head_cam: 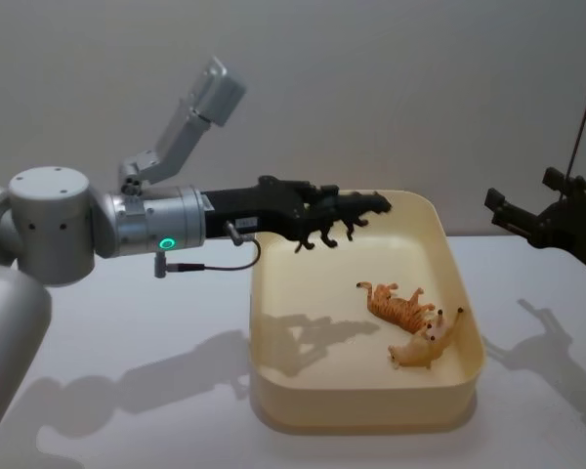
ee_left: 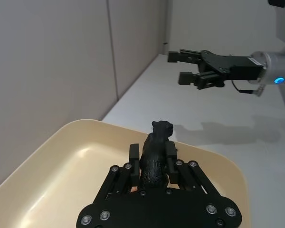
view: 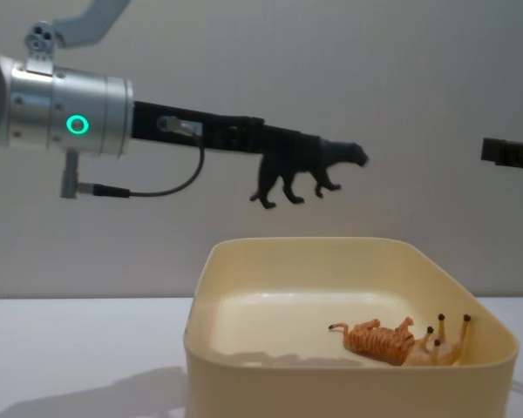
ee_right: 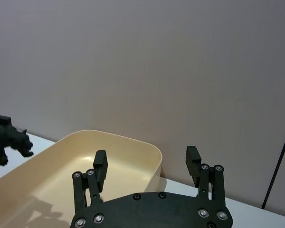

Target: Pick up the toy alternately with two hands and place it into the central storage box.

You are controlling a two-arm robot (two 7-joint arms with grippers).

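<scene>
A black panther toy [head_cam: 359, 209] [view: 318, 165] hangs level in the air above the far left part of the cream-yellow storage box [head_cam: 352, 405] [view: 349, 383]. My left gripper [head_cam: 322, 211] [ee_left: 152, 154], on the silver arm with the green ring light, is shut on the toy's hind body [ee_left: 154, 156]. My right gripper [head_cam: 513, 213] [ee_right: 147, 164] hovers to the right of the box, open with nothing between its fingers. In the right wrist view the panther [ee_right: 9, 137] shows past the box rim [ee_right: 133, 152].
A striped orange tiger [head_cam: 400, 305] [view: 379, 340] and a pale yellow animal [head_cam: 428, 342] lie on their sides in the box's near right corner. The box stands on a white table [head_cam: 127, 322] with a plain grey wall behind.
</scene>
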